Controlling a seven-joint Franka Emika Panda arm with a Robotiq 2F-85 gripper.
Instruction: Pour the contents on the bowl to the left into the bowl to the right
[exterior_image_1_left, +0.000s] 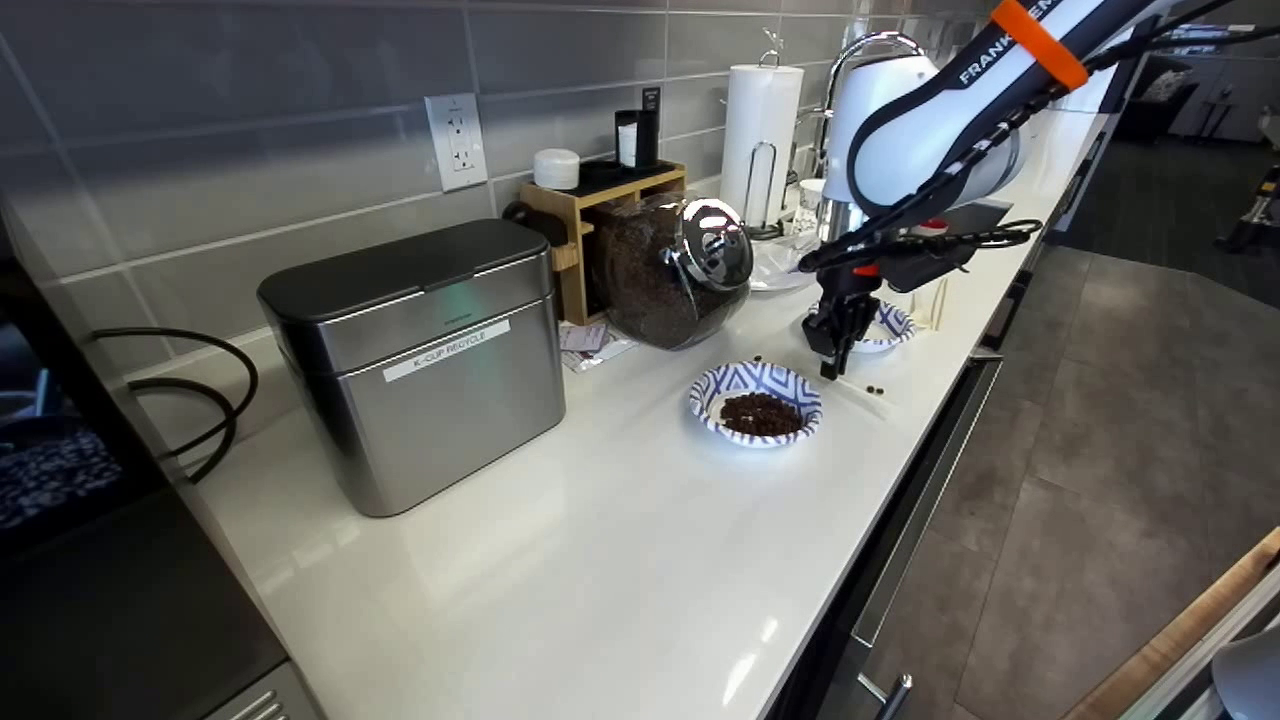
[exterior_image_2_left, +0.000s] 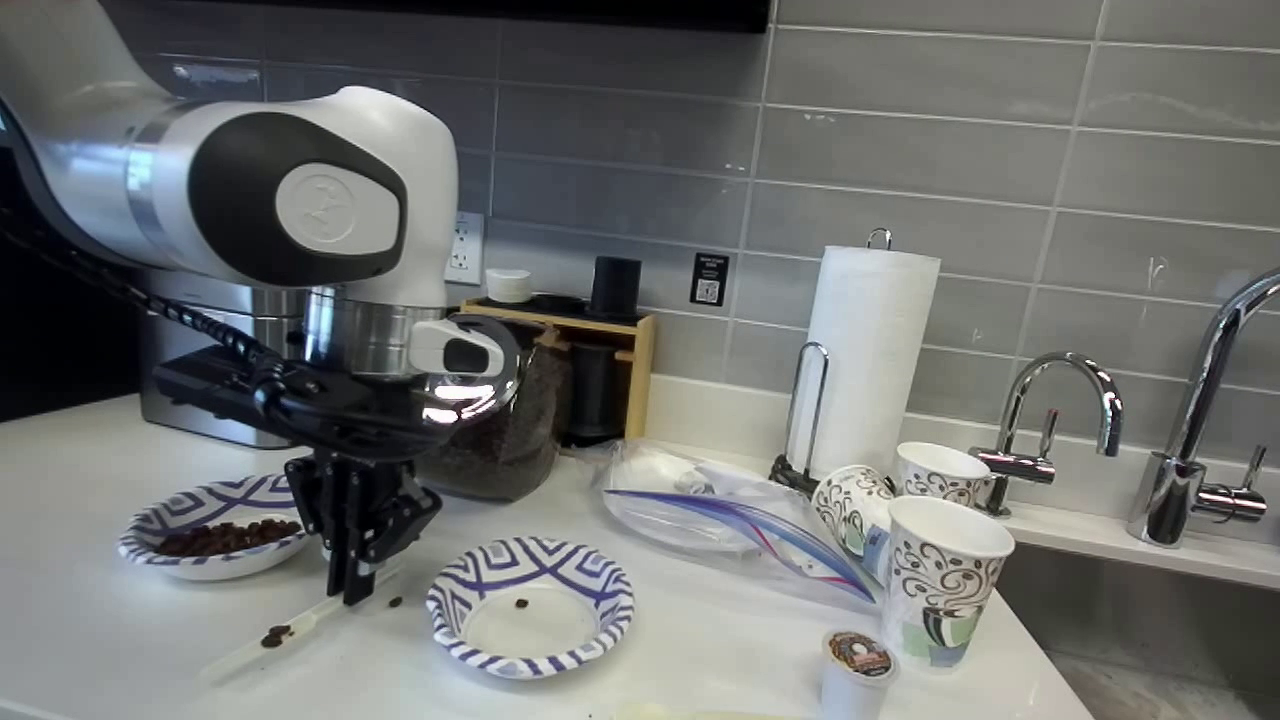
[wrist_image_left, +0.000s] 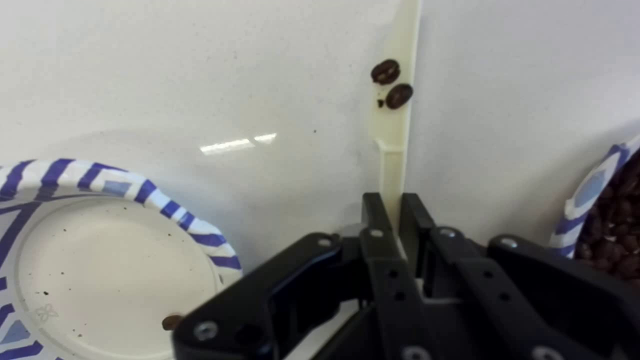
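Your gripper (wrist_image_left: 393, 212) points down at the counter (exterior_image_1_left: 560, 600), its fingertips (wrist_image_left: 374, 212) drawn nearly together — you have a pale knife (wrist_image_left: 393, 170) pinched between them by its narrower part; two beans (wrist_image_left: 399, 96) sit on the knife ahead of the grip, one of them at its edge; whether the knife touches the counter you cannot tell. The heap of beans (exterior_image_1_left: 762, 415) for your task lies in the left bowl (exterior_image_1_left: 752, 377), left as both exterior views show it; that bowl stands upright, apart from your fingertips; the right bowl (exterior_image_2_left: 530, 630) stands upright on the gripper's other side, a single bean (exterior_image_2_left: 521, 603) on its floor. You have a stray bean (exterior_image_2_left: 395, 601) on the counter too, near your fingertips, between the knife and the right bowl. In an exterior view you see a clear bag (exterior_image_2_left: 720, 500) and three cups (exterior_image_2_left: 950, 570) — one tilted — with a pod (exterior_image_2_left: 857, 680) just beside the nearest; farther back stand a paper roll (exterior_image_2_left: 870, 350), a jar (exterior_image_2_left: 500, 460), a bin (exterior_image_2_left: 210, 420) and a rack (exterior_image_2_left: 642, 370).
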